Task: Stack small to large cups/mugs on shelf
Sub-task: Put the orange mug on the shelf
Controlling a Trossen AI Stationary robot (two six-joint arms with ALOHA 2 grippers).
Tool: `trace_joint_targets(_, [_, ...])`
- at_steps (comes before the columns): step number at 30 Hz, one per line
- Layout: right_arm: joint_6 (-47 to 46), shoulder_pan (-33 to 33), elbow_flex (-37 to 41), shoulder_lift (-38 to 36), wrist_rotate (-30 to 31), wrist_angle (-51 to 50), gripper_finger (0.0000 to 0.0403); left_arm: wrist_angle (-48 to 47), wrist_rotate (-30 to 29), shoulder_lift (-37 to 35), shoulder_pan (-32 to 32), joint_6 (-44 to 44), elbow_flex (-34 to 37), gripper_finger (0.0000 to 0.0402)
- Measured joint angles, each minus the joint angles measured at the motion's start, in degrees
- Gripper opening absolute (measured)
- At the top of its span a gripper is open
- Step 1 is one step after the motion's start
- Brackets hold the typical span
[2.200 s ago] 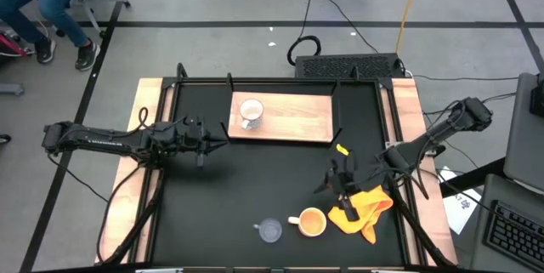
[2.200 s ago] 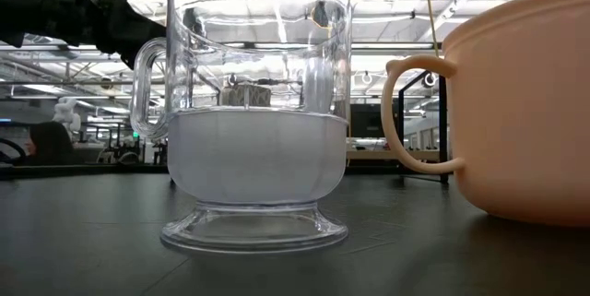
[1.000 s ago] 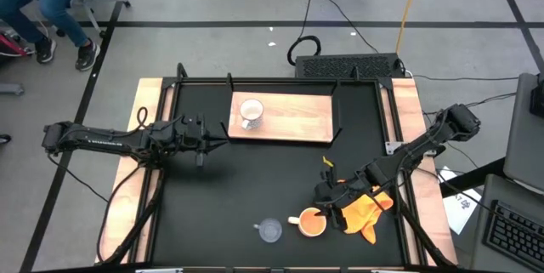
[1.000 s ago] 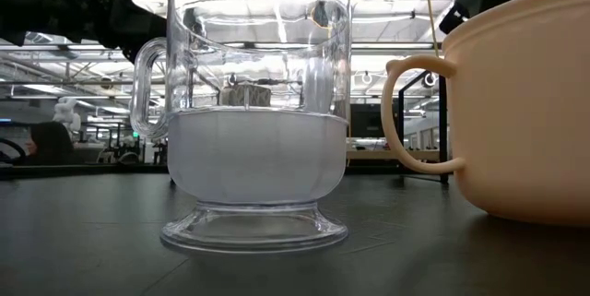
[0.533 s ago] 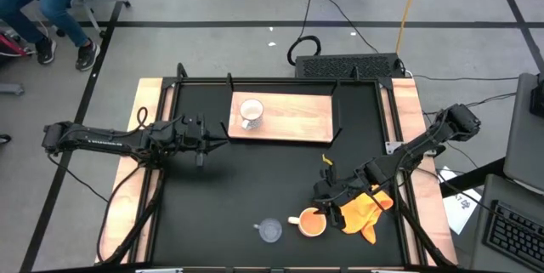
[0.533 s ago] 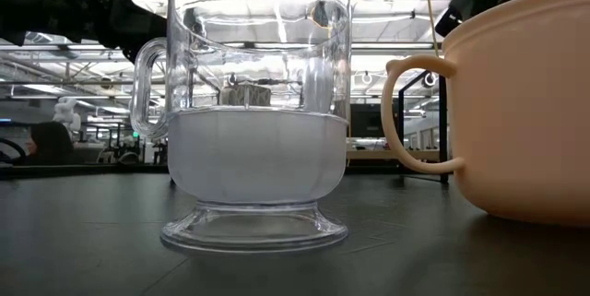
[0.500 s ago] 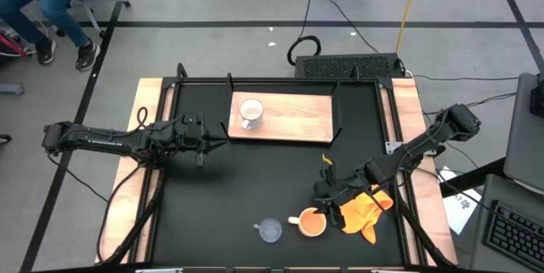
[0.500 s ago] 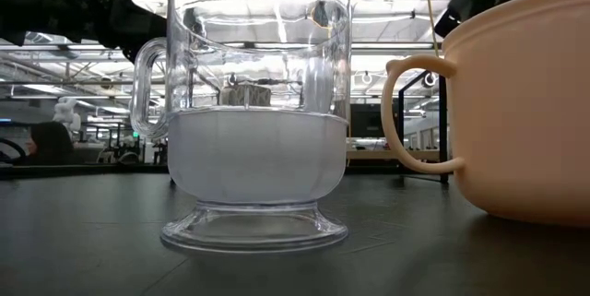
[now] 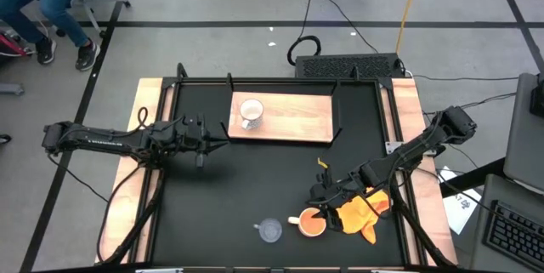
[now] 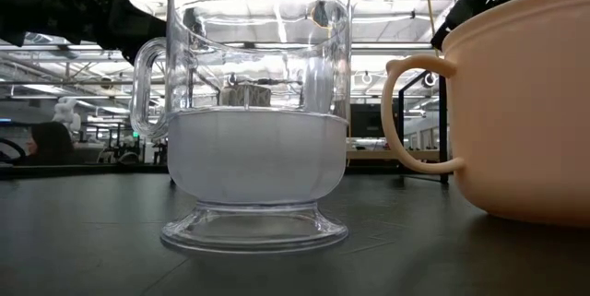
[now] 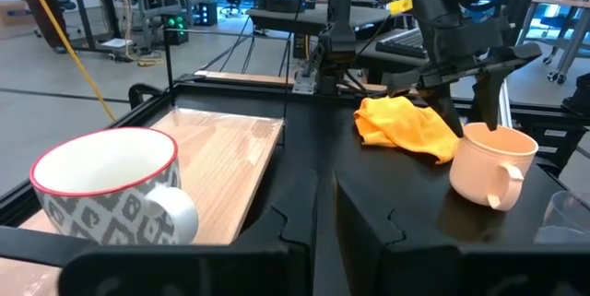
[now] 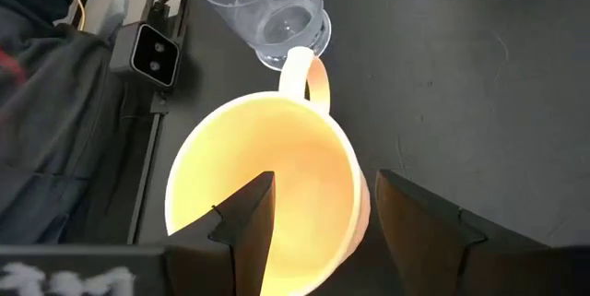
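A: Well, start with the big things. What lies under it all?

B: Grey floor crossed by black tape lines, then the black tabletop [image 9: 255,179] with pale wood strips on both sides.

A: And on it?

B: The shelf [image 9: 293,118] lies at the far edge; the white mug [image 9: 251,112] stands on its left end. An orange-yellow cloth [image 9: 361,215] is crumpled near the front right.

A: The other cups?

B: The orange-yellow mug [image 9: 311,222] sits just beside the cloth, with the clear glass cup [image 9: 270,231] near its handle side.

A: The claws?

B: The right gripper [image 12: 318,208] is spread wide, one finger inside the mug's rim, one outside. The left gripper [image 9: 223,138] hangs clenched and empty beside the shelf's left end.
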State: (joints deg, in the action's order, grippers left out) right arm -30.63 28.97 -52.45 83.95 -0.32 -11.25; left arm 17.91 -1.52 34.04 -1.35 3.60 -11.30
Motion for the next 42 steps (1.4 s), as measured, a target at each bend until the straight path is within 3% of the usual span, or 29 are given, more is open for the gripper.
trace_joint_targets(42, [-0.17,1.14,0.00,1.59,0.22,-0.15,0.0181,-1.17,0.15,0.01,0.00,-0.19,0.01,0.0040])
